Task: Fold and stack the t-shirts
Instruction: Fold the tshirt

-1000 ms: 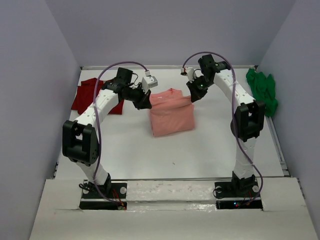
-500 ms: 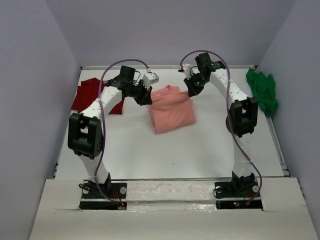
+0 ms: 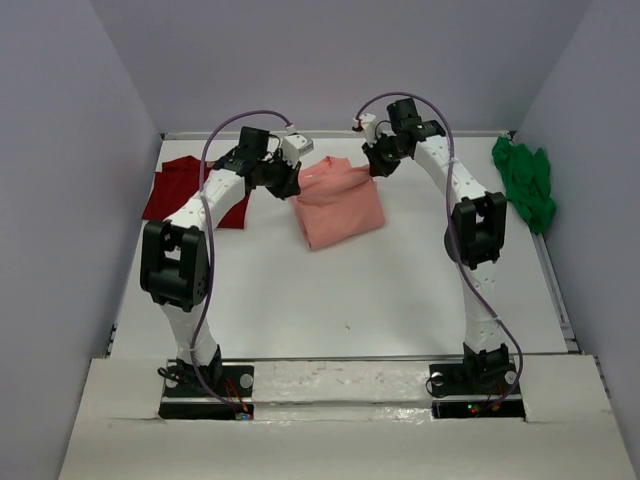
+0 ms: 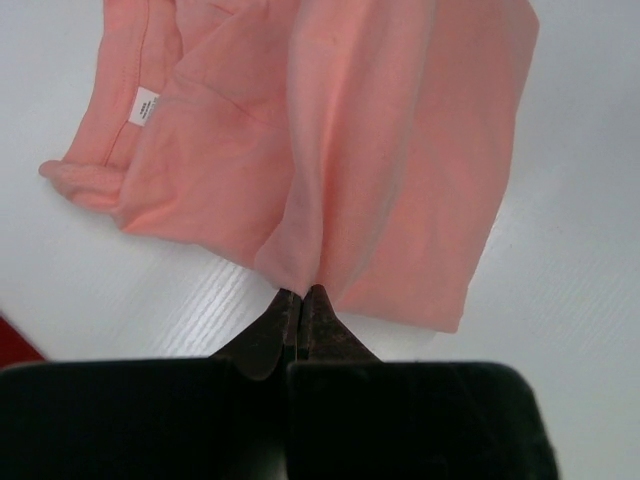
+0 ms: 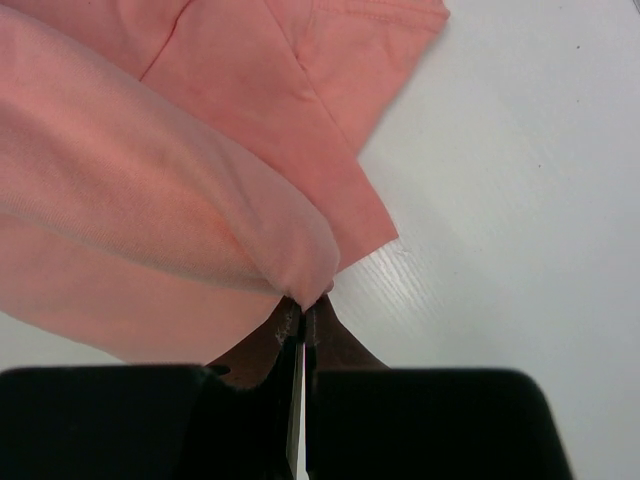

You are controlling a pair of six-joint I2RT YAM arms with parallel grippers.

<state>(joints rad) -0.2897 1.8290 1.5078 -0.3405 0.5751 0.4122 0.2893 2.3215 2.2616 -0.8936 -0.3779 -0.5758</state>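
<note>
The salmon-pink t-shirt (image 3: 338, 206) lies partly folded at the back middle of the table. My left gripper (image 3: 291, 187) is shut on its left edge; the left wrist view shows the cloth (image 4: 340, 150) pinched at the fingertips, with a white neck label (image 4: 145, 105). My right gripper (image 3: 374, 166) is shut on the shirt's right far edge; the right wrist view shows a fold of cloth (image 5: 150, 190) held at the tips. The dark red t-shirt (image 3: 180, 190) lies at the back left. The bright green t-shirt (image 3: 527, 180) is bunched at the back right.
The white table (image 3: 340, 300) has grey walls on three sides. The arm bases stand at the near edge on a white ledge (image 3: 340, 400).
Both grippers have moved toward the back wall, dragging the whole pink shirt with them. The shirt has shifted back and looks about as long as before.
</note>
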